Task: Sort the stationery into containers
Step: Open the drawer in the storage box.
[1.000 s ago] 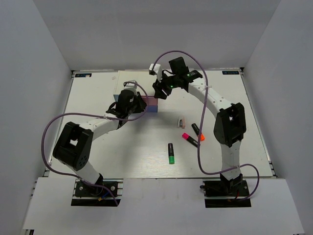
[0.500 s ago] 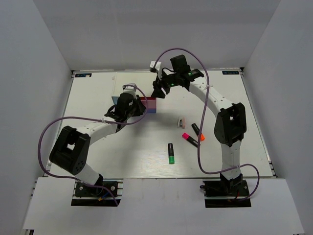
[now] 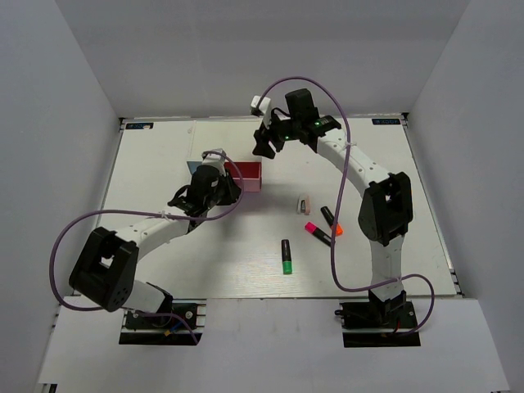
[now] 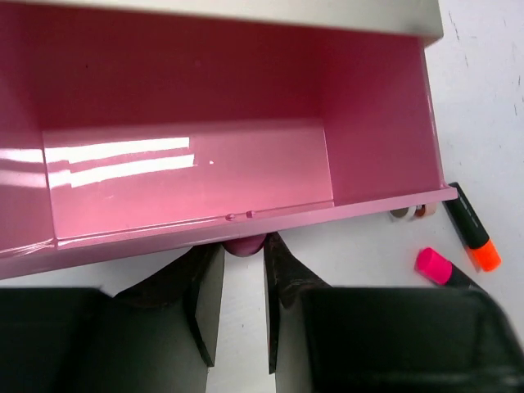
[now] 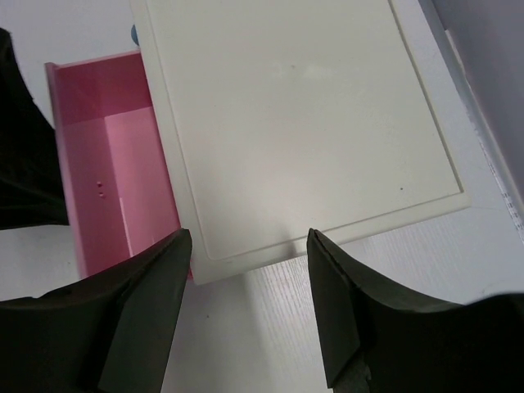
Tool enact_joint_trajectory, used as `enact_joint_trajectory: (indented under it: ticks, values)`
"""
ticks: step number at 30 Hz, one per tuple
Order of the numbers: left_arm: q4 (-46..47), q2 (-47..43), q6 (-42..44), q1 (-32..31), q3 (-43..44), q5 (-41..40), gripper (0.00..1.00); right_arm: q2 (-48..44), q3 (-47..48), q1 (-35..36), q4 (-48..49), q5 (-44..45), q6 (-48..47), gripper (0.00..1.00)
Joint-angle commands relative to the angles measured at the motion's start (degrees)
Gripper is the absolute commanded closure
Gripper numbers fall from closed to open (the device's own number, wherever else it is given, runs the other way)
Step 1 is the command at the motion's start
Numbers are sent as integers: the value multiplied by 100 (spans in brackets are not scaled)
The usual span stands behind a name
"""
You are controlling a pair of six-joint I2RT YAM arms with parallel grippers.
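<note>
My left gripper (image 4: 243, 246) is shut on the small round knob (image 4: 244, 243) of the pink drawer (image 4: 188, 172). The drawer stands pulled out of the white-topped box (image 5: 303, 123) and nothing lies in it. In the top view the pink drawer (image 3: 246, 175) lies just beyond my left gripper (image 3: 228, 182). My right gripper (image 5: 250, 246) hovers open over the near edge of the box top, holding nothing. The stationery lies on the table to the right: a green highlighter (image 3: 287, 256), a pink highlighter (image 3: 318, 232), an orange highlighter (image 3: 332, 219) and small erasers (image 3: 304, 205).
The wrist view shows the orange highlighter (image 4: 472, 235), pink highlighter (image 4: 438, 267) and erasers (image 4: 412, 212) just right of the drawer's front corner. White walls enclose the table (image 3: 164, 246) on three sides. Purple cables loop off both arms.
My left arm has drawn back toward the near left, sliding the pink drawer out of the box. My right gripper has opened wider above the box and shifted slightly back.
</note>
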Motion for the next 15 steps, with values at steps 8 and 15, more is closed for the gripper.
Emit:
enact_joint_trajectory:
  ticks: [8, 15]
  values:
    - [-256, -389, -134, -91, -195, 125, 56, -303, -178, -31, 390, 445, 133, 10]
    - [-450, -336, -12, -91, 7, 73, 20, -620, -494, -172, 381, 228, 133, 10]
